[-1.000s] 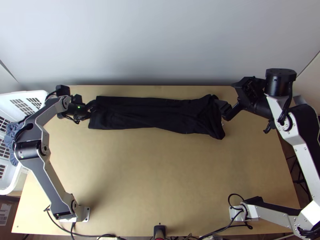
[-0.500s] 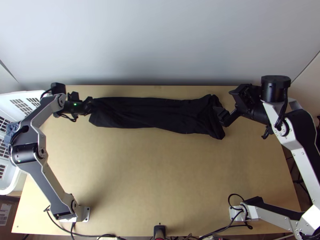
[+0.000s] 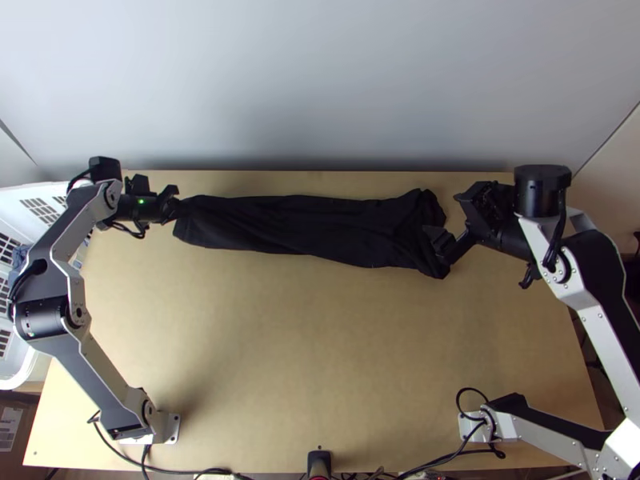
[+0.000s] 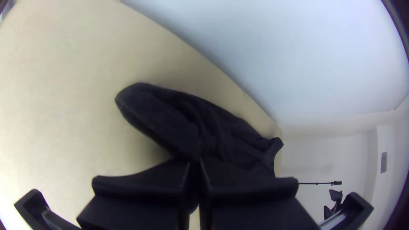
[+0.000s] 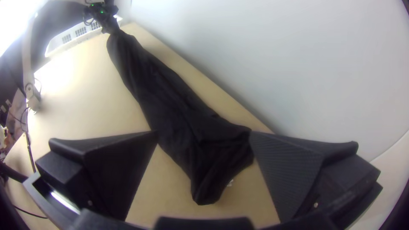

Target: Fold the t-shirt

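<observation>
Near edge of the counter: left arm's base and right arm's base. Farther in, at the shirt's right end, the right pincer stands with its fingers apart, over the cloth and gripping nothing; over the past second it eases in and a little nearer the front. The black t-shirt lies as a long strip across the far part of the counter, presumably already folded lengthwise; number of layers, can't tell. Right end wide and rumpled. Left end a broad, nearly straight edge a second ago, now pinched narrow and drawn upward. At that end the left pincer is clamped on the shirt, having moved upward. Reads to me as tensioning or straightening the strip before the next fold. Right pincer likely needs a grip to anchor its end; otherwise the pull may skew the strip or crease it.
</observation>
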### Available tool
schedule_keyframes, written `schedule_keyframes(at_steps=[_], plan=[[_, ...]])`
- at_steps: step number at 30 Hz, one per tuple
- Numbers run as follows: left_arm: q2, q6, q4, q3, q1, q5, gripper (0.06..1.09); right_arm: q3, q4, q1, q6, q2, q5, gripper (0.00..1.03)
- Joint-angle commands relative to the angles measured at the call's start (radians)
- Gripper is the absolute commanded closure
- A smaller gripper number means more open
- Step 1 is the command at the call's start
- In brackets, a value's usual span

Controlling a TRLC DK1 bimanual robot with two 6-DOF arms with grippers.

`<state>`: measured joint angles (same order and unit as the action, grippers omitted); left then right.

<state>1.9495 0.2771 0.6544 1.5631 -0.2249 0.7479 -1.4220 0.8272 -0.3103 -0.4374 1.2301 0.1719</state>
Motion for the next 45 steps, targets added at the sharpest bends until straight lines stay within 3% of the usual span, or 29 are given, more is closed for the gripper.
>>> schedule_keyframes(at_steps=[1, 12, 23, 45], plan=[[0.002, 0.008, 0.014, 0.038, 0.055, -0.035, 1.05, 0.071, -0.026, -0.006, 0.009, -0.035, -0.002, 0.03], [0.066, -0.087, 0.005, -0.054, 0.035, -0.145, 1.05, 0.106, -0.048, -0.010, 0.006, -0.052, -0.002, 0.03], [0.071, -0.016, 0.065, 0.172, 0.154, -0.183, 1.05, 0.170, -0.097, -0.029, 0.022, -0.066, -0.006, 0.03], [0.223, 0.005, 0.175, 0.451, 0.521, -0.372, 1.05, 0.423, -0.296, -0.001, 0.057, -0.188, -0.008, 0.03]])
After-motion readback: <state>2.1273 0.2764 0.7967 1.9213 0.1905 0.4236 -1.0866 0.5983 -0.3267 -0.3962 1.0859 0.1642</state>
